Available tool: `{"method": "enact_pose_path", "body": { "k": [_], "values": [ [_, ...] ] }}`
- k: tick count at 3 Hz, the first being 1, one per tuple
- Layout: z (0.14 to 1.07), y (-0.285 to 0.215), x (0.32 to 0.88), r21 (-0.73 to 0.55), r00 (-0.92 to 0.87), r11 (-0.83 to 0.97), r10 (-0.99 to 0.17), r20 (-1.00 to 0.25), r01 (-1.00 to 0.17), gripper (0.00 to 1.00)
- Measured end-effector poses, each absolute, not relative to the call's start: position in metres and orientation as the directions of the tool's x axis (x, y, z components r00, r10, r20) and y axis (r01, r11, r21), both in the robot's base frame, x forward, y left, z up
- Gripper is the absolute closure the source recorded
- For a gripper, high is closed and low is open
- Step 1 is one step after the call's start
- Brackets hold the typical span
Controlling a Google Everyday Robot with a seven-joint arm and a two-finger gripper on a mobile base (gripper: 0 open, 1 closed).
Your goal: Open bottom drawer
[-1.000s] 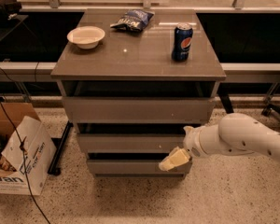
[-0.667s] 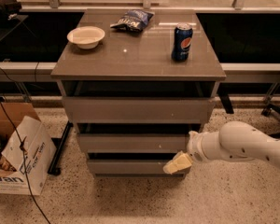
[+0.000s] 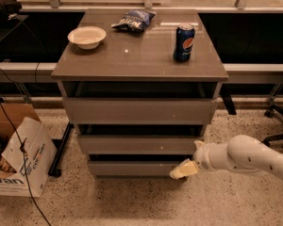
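Observation:
The bottom drawer [image 3: 132,168] is the narrowest grey front, lowest on the grey cabinet, with a dark gap above it. Above it sit the mid-sized drawer front [image 3: 137,144] and the widest top drawer front [image 3: 139,110]. My gripper [image 3: 183,170] comes in from the right on a white arm [image 3: 247,157]. Its pale fingertips lie at the right end of the bottom drawer front, touching or very close to it.
On the cabinet top [image 3: 132,60] stand a white bowl [image 3: 87,36], a blue chip bag [image 3: 134,20] and a Pepsi can [image 3: 184,42]. A cardboard box [image 3: 19,154] and cables [image 3: 19,145] lie on the floor at left. Chair legs [image 3: 276,109] stand at right.
My gripper and arm have moved slightly right and down along the bottom drawer's right end. The drawers look the same as before.

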State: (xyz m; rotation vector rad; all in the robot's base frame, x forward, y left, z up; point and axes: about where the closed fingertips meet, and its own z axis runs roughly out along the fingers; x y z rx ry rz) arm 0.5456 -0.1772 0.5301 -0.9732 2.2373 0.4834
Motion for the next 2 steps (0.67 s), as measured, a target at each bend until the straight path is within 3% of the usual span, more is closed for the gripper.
{"method": "enact_pose_path", "body": {
  "k": [2],
  "values": [
    [0.466, -0.205, 0.568, 0.253, -0.626, 0.703, -0.340, -0.702, -0.665, 0.00]
  ]
}}
